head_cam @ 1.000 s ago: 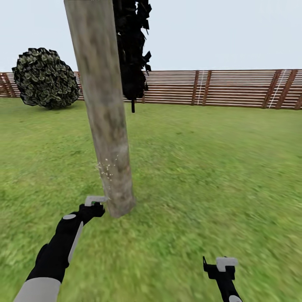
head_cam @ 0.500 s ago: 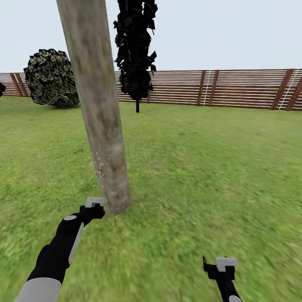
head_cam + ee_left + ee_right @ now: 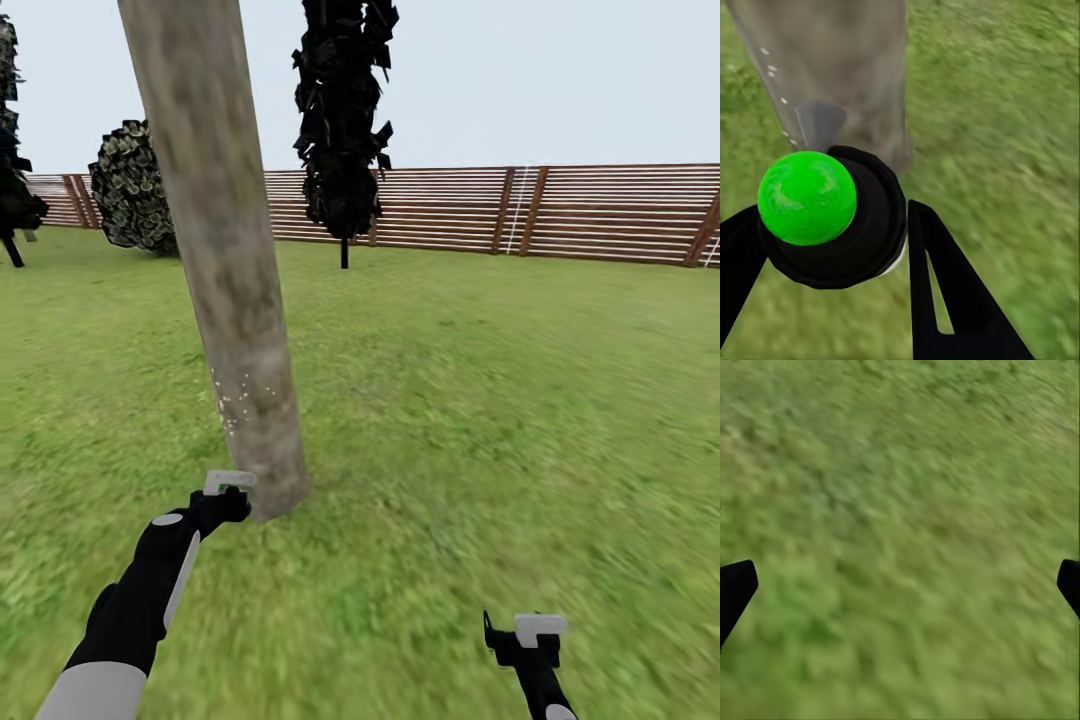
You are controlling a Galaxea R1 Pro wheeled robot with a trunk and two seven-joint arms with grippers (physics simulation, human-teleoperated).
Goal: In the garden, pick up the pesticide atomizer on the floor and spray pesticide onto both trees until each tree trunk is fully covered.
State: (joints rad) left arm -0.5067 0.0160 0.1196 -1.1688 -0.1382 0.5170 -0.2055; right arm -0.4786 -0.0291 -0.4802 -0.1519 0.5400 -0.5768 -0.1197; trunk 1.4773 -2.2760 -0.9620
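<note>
Left arm (image 3: 140,590) is reaching up toward 1 o'clock, its gripper (image 3: 832,247) clamping the atomizer (image 3: 832,217) between black fingers (image 3: 945,285). Right gripper (image 3: 900,585) is sitting low around 5 o'clock, fingers spread wide, holding nothing.

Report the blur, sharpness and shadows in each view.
Head view: tree trunk and fence crisp, near grass smeared, flat light with barely any cast shadow. Left wrist view: green-capped atomizer sharp, lawn soft. Right wrist view: grass blurred throughout, dark fingertips at the edges.
</note>
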